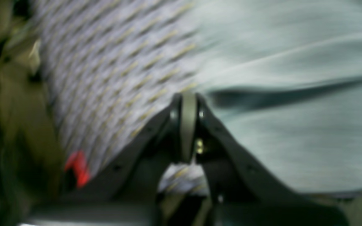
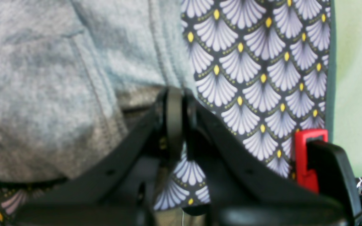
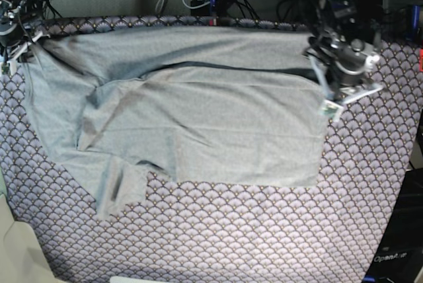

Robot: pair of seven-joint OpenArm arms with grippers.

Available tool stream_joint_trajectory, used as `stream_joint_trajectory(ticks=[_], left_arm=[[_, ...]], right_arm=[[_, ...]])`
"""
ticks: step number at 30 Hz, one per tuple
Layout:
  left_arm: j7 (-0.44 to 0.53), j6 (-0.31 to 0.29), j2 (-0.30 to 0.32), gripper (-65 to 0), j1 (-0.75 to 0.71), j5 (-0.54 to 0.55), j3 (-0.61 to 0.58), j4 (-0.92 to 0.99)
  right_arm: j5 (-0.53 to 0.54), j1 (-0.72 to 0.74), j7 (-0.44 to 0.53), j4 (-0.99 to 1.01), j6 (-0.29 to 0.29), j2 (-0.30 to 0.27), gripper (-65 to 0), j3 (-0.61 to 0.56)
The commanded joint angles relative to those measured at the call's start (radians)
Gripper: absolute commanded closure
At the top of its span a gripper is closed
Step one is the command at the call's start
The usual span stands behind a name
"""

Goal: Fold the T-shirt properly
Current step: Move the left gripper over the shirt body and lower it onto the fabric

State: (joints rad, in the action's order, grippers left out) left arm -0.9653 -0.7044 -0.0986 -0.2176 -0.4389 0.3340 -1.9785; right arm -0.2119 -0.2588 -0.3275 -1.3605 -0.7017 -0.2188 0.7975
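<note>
Base view: light heather-grey thin T-shirt (image 3: pixel 198 118) lay spread on purple scallop-patterned table cloth (image 3: pixel 264 230). Left gripper (image 3: pixel 316 55) moved above shirt's edge; right gripper (image 3: pixel 26 43) pinched opposite edge.

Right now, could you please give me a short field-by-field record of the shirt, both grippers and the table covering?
garment: T-shirt, light grey, spread across the table, far edge partly folded over, wrinkled at the near corner
left gripper: shut, above the shirt's edge; pinches no fabric
right gripper: shut, at the shirt's hem; a pinch cannot be confirmed
surface: table cloth, purple scallop pattern, under the shirt
extra: red clamp at the cloth's edge
</note>
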Motion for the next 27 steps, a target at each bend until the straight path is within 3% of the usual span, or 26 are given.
stream_joint_trajectory(ticks=[1, 8, 15, 22, 27], left_arm=[[0.012, 0.006, 0.000, 0.0, -0.006, -0.007, -0.042, -0.015], [0.003, 0.006, -0.008, 0.0, -0.018, -0.205, -0.390, 0.015], [0.001, 0.006, -0.002, 0.0, -0.042, -0.315, -0.594, 0.083], [0.003, 0.006, 0.010, 0.0, -0.084, -0.407, -0.703, 0.112], [0.001, 0.006, 0.035, 0.0, -0.078, -0.413, -0.723, 0.173]], right_arm=[[-0.044, -0.007, -0.063, 0.005, 0.004, -0.008, 0.0, 0.000], [-0.044, -0.007, -0.063, 0.005, 0.004, -0.008, 0.0, 0.000], [-0.044, -0.007, -0.063, 0.005, 0.004, -0.008, 0.0, 0.000], [-0.044, -0.007, -0.063, 0.005, 0.004, -0.008, 0.0, 0.000], [-0.044, -0.007, -0.063, 0.005, 0.004, -0.008, 0.0, 0.000]])
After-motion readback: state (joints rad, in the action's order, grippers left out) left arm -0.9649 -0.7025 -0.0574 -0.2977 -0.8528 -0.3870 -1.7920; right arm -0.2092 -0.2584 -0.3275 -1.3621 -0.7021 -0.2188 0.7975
